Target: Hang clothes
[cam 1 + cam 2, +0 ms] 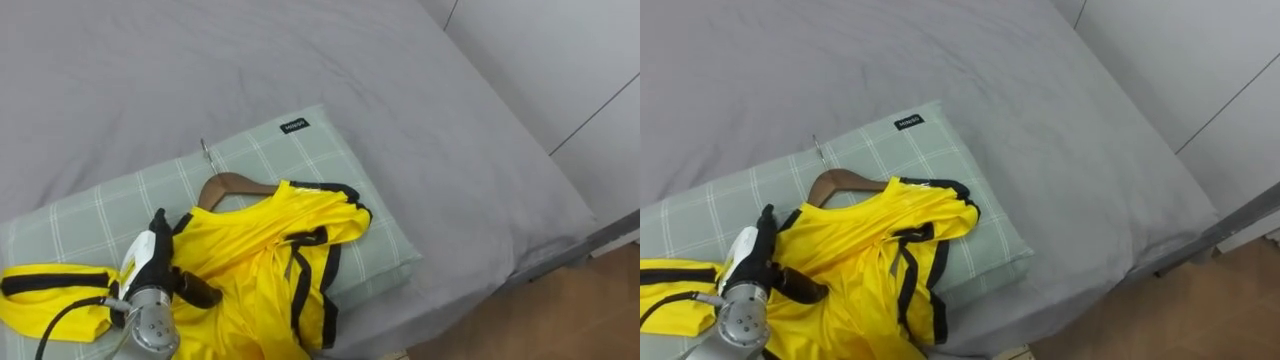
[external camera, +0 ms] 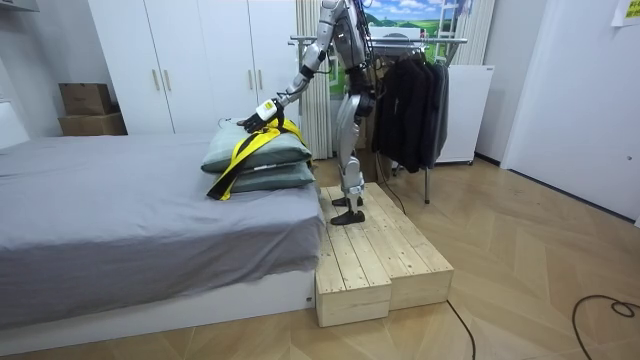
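My left hand [image 1: 153, 255] lies on the yellow shirt [image 1: 262, 262], fingers straight and pointing up the cloth, thumb spread out to the side; nothing is pinched. The shirt, trimmed in black, is rumpled across the green checked pillow [image 1: 300, 160] at the head of the grey bed [image 1: 420, 110], one part trailing off to my left. A wooden hanger [image 1: 232, 185] pokes out from under the shirt's collar, its metal hook [image 1: 206, 150] resting on the pillow. I stand on a wooden platform [image 2: 385, 255] beside the bed, leaning my arm over the stacked pillows. Behind me a rack [image 2: 380, 40] holds dark clothes [image 2: 412, 100].
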### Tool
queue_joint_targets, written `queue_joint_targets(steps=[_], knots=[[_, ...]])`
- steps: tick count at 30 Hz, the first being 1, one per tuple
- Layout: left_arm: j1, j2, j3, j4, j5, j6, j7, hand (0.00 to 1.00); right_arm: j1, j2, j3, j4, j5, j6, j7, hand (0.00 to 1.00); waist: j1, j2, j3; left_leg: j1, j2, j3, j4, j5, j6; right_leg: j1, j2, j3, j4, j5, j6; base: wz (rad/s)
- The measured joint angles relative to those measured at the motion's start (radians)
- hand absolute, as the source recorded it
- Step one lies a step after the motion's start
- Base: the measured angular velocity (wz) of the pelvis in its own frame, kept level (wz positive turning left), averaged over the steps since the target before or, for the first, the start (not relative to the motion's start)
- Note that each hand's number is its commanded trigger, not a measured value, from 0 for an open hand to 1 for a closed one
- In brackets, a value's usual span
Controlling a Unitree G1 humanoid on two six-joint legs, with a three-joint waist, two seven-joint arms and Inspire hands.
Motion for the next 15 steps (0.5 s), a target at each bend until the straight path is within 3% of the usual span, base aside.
queue_joint_targets(steps=[8, 12, 15], knots=[[-0.061, 0.035, -0.027, 0.022, 0.046, 0.004, -0.015, 0.0, -0.011, -0.001, 0.0, 0.006, -0.016, 0.004, 0.009, 0.0, -0.019, 0.001, 0.0003, -0.02, 0.004, 0.008, 0.015, 0.003, -0.003, -0.016, 0.001, -0.002, 0.007, 0.0, -0.001, 0.0], [-0.082, 0.053, -0.061, 0.022, 0.088, 0.034, -0.036, 0.0, -0.016, -0.003, 0.0, 0.005, -0.052, 0.013, 0.014, 0.0, -0.028, 0.004, 0.0017, -0.031, 0.006, 0.008, 0.029, 0.002, -0.003, -0.022, 0.002, -0.001, 0.011, 0.001, -0.002, 0.0], [-0.099, 0.061, -0.072, 0.022, 0.106, 0.04, -0.048, 0.0, -0.018, -0.007, 0.0, 0.005, -0.057, 0.013, 0.014, 0.0, -0.03, 0.013, 0.0076, -0.03, 0.006, 0.006, 0.028, 0.001, -0.002, -0.022, 0.002, -0.001, 0.014, 0.001, -0.002, 0.0]])
